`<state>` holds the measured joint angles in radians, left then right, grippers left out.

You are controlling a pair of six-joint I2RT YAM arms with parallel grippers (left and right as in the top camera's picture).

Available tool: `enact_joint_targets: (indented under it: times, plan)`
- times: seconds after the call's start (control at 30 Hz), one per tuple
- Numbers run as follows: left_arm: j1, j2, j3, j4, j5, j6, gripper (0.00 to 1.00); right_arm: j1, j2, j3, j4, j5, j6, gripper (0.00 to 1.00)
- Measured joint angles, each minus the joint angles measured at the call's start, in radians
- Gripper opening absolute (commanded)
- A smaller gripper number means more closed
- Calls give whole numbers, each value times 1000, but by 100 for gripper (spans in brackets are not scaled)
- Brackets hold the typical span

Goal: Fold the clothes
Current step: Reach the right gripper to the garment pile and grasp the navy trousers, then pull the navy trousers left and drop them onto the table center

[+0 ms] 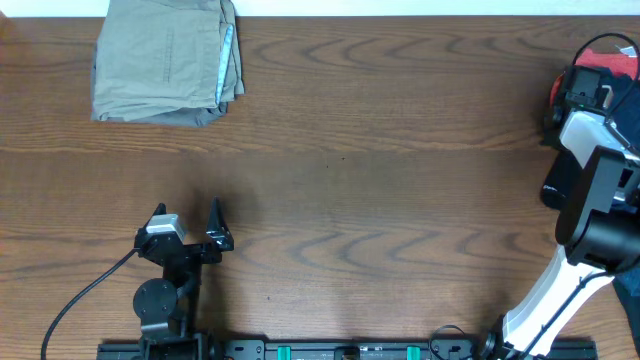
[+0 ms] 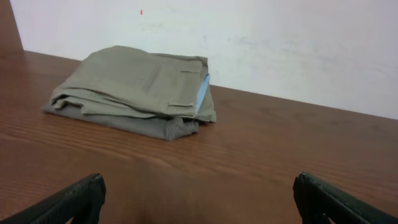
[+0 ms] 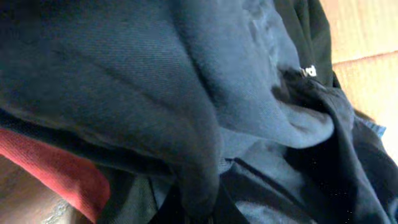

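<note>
Folded khaki trousers (image 1: 165,60) lie at the table's far left; they also show in the left wrist view (image 2: 137,87). My left gripper (image 1: 200,235) is held up near the front left, open and empty, its fingertips wide apart (image 2: 199,199). My right gripper (image 1: 580,90) is at the far right edge, down in a pile of clothes. In the right wrist view a dark blue garment (image 3: 155,81) fills the frame, and a fold of it runs down between the fingers (image 3: 199,199), which look shut on it. A red garment (image 3: 56,168) lies under it and also shows overhead (image 1: 615,62).
The brown wooden table (image 1: 380,190) spans the view, with a white wall behind (image 2: 280,43). A black cable (image 1: 80,300) trails from the left arm. The right arm's white and black links (image 1: 590,210) stand over the table's right edge.
</note>
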<state>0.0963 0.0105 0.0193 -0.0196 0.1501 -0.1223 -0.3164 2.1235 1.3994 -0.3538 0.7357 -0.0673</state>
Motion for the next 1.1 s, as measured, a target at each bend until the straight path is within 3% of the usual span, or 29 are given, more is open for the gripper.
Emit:
enact_joint_targets:
  times: [0.27, 0.53, 0.7, 1.1]
  plan:
    - [0, 0, 0, 0, 0, 0, 98, 0, -195, 0, -25, -26, 110, 1]
    - [0, 0, 0, 0, 0, 0, 98, 66, -472, 0, -5, -93, 133, 1]
    - [0, 0, 0, 0, 0, 0, 98, 129, -552, 0, -5, -185, 139, 1]
    - [0, 0, 0, 0, 0, 0, 98, 510, -584, 0, -19, -451, 225, 1]
